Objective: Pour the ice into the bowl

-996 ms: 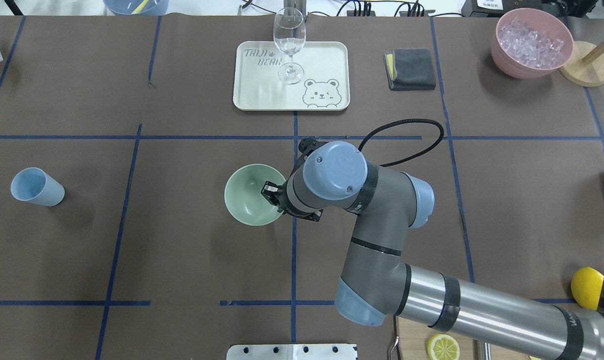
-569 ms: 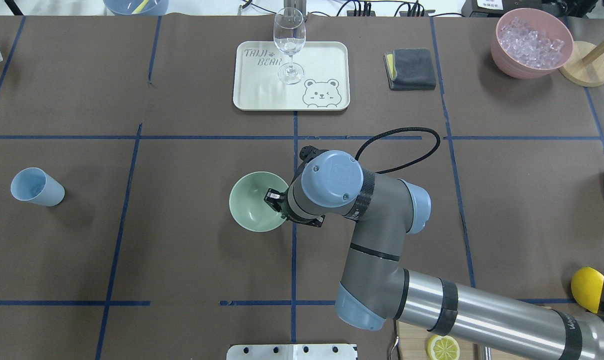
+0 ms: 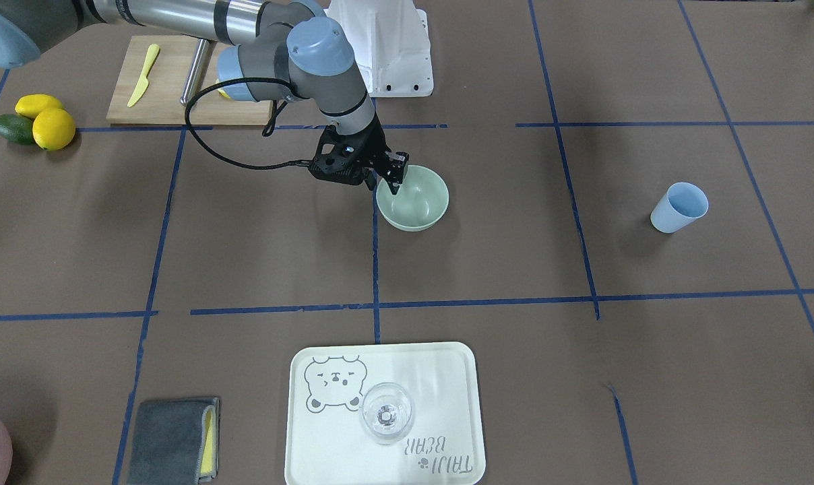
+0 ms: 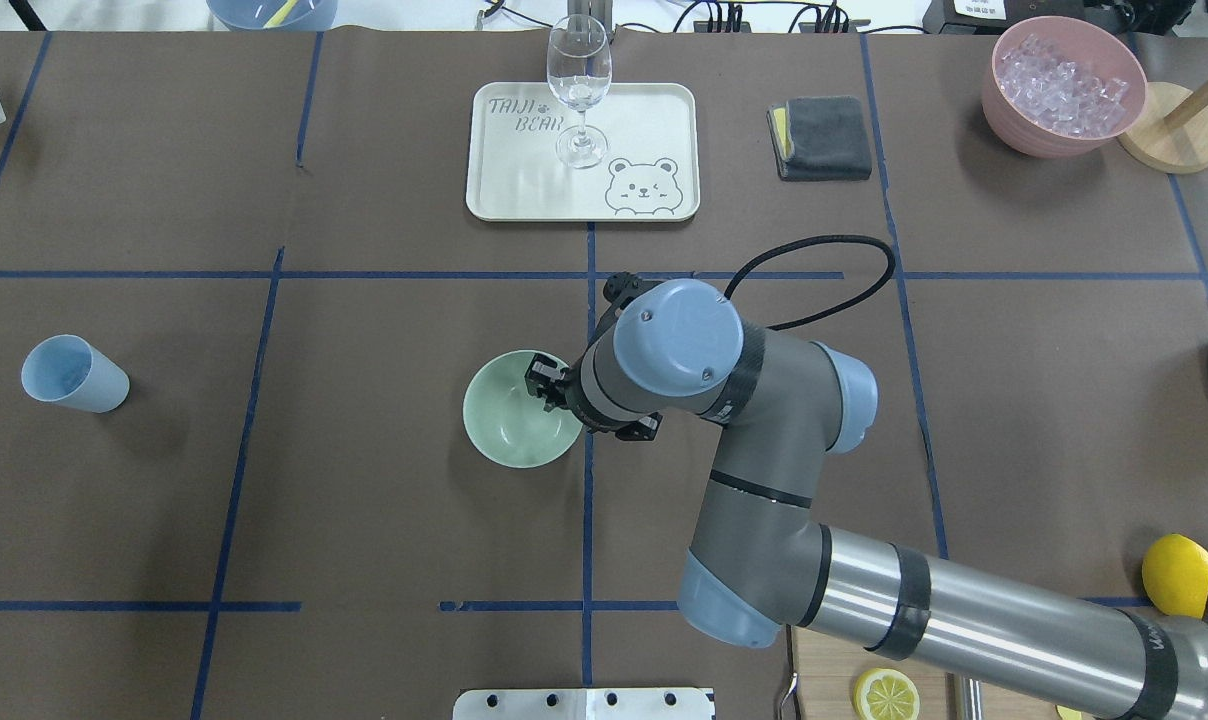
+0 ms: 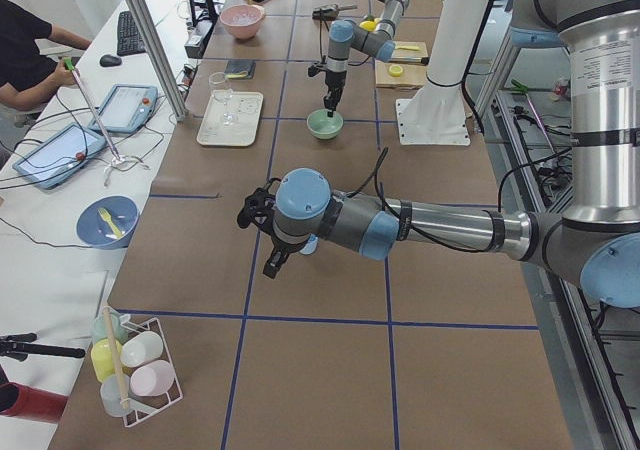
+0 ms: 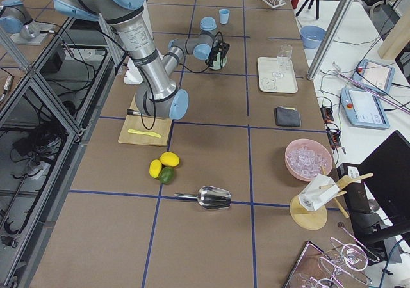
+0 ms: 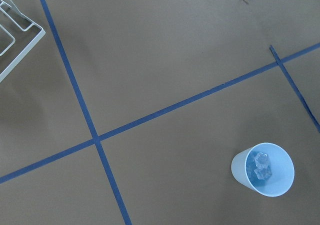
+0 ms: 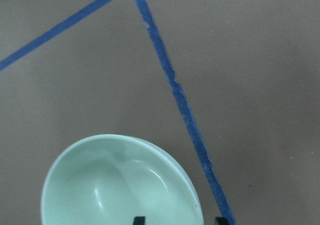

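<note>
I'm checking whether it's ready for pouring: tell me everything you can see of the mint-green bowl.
The bowl is round, pale mint-green, smooth matte plastic by its look, plain and empty. It stands upright on the brown table near its middle. The right gripper straddles its rim, one finger inside, one outside.

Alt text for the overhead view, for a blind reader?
The right arm reaches from the lower right to a mint bowl at centre, its end effector at the bowl's right rim. A blue cup stands far left; beyond are a tray with a wine glass, a cloth and a pink bowl of clear cubes.
</note>
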Robot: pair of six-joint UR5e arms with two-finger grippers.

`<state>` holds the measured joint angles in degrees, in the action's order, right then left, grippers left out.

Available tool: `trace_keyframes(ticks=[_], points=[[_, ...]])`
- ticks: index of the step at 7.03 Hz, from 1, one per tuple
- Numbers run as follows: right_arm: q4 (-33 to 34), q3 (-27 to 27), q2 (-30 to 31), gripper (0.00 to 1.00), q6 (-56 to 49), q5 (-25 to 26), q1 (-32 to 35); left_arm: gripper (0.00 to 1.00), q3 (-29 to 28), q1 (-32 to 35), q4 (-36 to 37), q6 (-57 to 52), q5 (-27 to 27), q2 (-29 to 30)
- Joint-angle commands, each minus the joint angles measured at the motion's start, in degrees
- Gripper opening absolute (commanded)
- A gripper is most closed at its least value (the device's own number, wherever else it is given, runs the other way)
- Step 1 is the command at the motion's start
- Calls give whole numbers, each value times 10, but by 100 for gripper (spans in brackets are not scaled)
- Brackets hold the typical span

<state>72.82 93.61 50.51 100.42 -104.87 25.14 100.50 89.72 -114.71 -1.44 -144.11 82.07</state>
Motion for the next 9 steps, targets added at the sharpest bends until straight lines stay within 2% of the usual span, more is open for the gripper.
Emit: trace_keyframes(ticks=[1,2,3,4,5,6,7,8,9], points=[[2,111,61,100,-1,-50,66,99,-30,-51,-140,135,28,-2],[0,137,94,100,-5,-115,117,99,-30,-87,-210,194,77,-15],[-5,141,120,100,-35,-127,128,99,-29,-137,-282,282,144,-17],[-6,142,136,100,-59,-125,128,98,-29,-183,-384,357,192,-31],[-6,139,137,100,-70,-119,128,100,-26,-190,-471,371,207,-74],[-6,140,140,100,-72,-118,130,100,-21,-210,-478,374,250,-88],[-6,141,142,100,-72,-116,129,90,-21,-245,-508,418,308,-98],[-7,141,143,100,-72,-116,129,92,-21,-280,-536,440,365,-123],[-7,140,143,100,-72,-112,128,96,-21,-352,-559,502,471,-136]])
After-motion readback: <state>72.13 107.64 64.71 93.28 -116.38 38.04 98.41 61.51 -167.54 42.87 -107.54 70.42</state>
